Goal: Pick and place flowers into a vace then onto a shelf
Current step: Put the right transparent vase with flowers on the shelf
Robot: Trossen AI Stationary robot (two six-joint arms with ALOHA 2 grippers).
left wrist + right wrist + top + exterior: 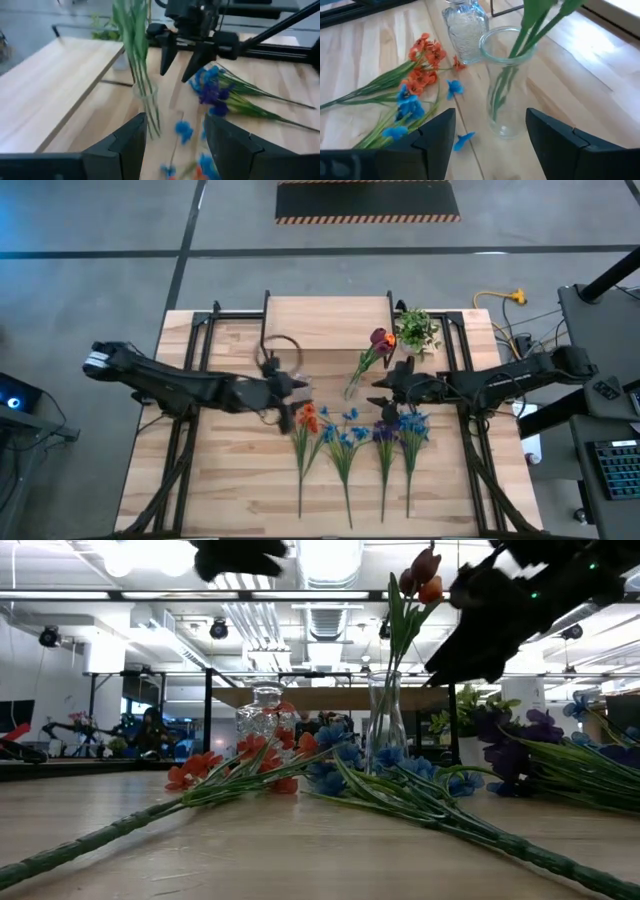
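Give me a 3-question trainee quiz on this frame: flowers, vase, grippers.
1. True or false: the dark red tulip already stands in the clear glass vase.
2. Which flowers lie on the table nearest the left gripper? A) purple B) orange-red C) white
3. Fill in: the right gripper has its fingers ____ beside the vase.

Key
1. True. Its green stem sits in the vase, in front of the shelf.
2. B. The orange-red flowers lie just by it; the blue flowers and purple flowers lie farther toward the right arm.
3. Open, holding nothing.
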